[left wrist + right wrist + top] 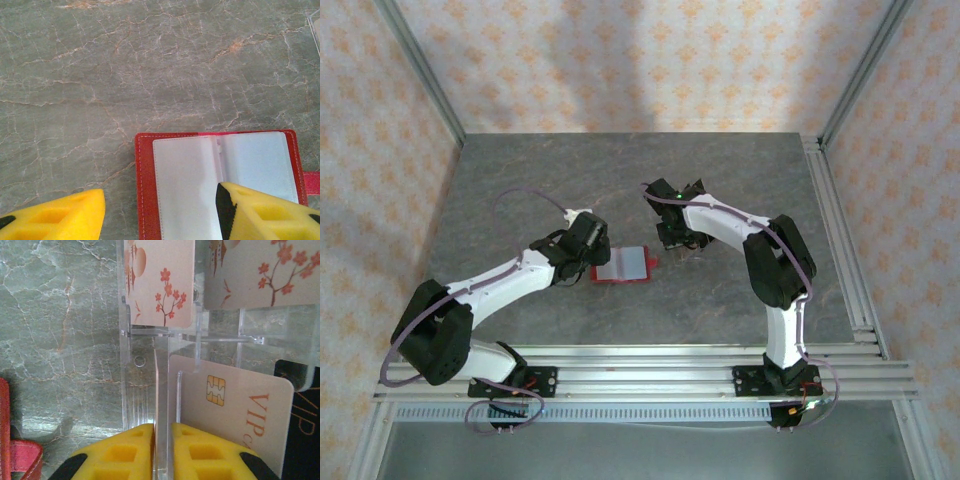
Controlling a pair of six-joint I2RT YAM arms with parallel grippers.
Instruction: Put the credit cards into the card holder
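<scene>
The red card holder (pixel 623 265) lies open on the table, its pale inner pockets (pixel 185 180) facing up. My left gripper (pixel 161 192) is open low over it, with one yellow finger (pixel 260 215) above the pockets and the other off its left edge; it also appears at the holder's left end (pixel 588 250). My right gripper (pixel 162 426) is shut on a thin pale credit card (pixel 156 390) seen edge-on in a clear stand (pixel 220 337). A beige VIP card with a chip (pixel 235 410) lies just to its right, and a black card (pixel 300 430) is further right.
Two floral-printed cards (pixel 160 280) (pixel 260 270) stand in the far slots of the clear stand. The holder's red clasp tab (pixel 22 460) lies left of the right gripper (pixel 672 238). Aluminium rails (pixel 650 365) run along the near and right table edges.
</scene>
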